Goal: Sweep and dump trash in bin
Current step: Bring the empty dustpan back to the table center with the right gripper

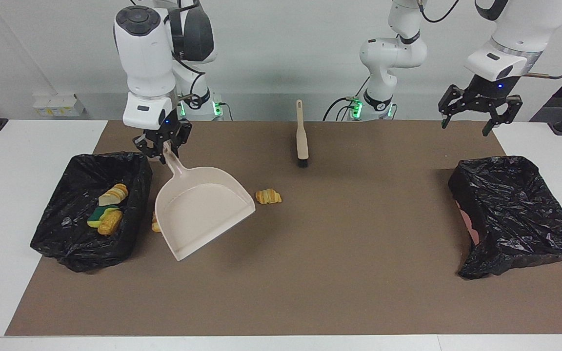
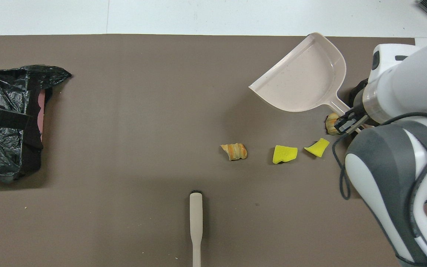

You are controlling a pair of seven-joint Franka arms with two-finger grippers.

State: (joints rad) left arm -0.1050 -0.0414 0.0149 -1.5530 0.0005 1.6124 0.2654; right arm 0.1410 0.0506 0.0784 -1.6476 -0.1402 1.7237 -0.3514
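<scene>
Mat (image 1: 339,253): brown sheet over the white table (image 1: 17,161), with everything on it.
Right arm (image 1: 144,58): stands upright at its own end of the table, forearm pointing straight down and wrist vertical over the mat beside the bin.
Left arm (image 1: 500,53): waits, bent down from above at its own end, with the wrist tipped slightly.
Bin (image 1: 61,234): black-lined, at the right arm's end of the mat.
Other bin (image 1: 515,214): black-lined and crumpled, at the left arm's end.
Dustpan (image 1: 203,209): beige, slanted, its handle end up in the right gripper and its open lip turned toward the middle of the mat. Whether the lip touches the mat, I cannot tell.
Brush (image 1: 302,136): lies flat on the mat close to the robots, between the two bases. The handle points at them and the dark bristles point away.
Right gripper (image 1: 164,144): clamped tight on the tip of the dustpan handle, fingers pointing down.
Left gripper (image 1: 478,109): jaws spread wide, holding nothing, up in the air near the other bin.
Trash (image 1: 108,209): three bits lie in the bin, a pale bread slice, a green-yellow sponge and an orange striped piece.
Croissant (image 2: 234,151): on the mat near the middle, apart from the pan's lip.
Sponges (image 2: 284,154): two yellow chunks on the mat, in a row between the croissant and the bin. The facing view hides them under the pan.
Bread piece (image 2: 332,123): on the mat just beside the bin, under the handle.
</scene>
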